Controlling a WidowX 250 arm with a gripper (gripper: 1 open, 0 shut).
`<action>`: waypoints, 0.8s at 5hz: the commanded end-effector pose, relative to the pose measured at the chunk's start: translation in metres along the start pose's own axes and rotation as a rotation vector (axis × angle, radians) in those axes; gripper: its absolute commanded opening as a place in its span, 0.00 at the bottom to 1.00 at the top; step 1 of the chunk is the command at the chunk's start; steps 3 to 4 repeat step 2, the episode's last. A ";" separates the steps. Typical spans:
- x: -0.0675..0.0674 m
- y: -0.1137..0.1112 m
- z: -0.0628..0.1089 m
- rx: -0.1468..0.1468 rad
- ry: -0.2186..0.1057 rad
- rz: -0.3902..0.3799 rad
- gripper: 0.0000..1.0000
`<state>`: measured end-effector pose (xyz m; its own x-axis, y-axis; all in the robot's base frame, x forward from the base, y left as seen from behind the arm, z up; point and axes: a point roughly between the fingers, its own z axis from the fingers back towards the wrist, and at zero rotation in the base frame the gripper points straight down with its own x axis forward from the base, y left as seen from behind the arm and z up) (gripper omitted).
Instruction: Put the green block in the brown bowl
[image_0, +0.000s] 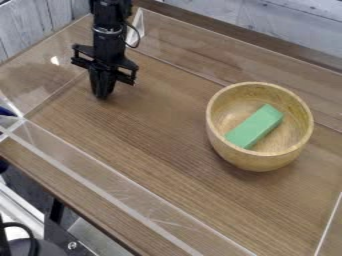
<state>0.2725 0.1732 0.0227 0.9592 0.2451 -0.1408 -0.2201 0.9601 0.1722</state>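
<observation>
The green block (254, 126) lies flat inside the brown bowl (221, 131), slanted across its bottom. The bowl stands on the wooden table at the right. My black gripper (103, 93) hangs over the table at the upper left, far from the bowl. Its fingers point down and are shut with nothing between them.
The wooden tabletop (147, 160) is ringed by low clear plastic walls (40, 110). A white wall runs behind the table at the top right. The table's front edge drops off at the lower left.
</observation>
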 end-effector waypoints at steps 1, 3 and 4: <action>0.008 -0.001 0.012 0.010 -0.056 0.017 0.00; 0.011 -0.005 0.010 0.005 -0.063 0.027 0.00; 0.011 -0.005 0.010 0.005 -0.063 0.027 0.00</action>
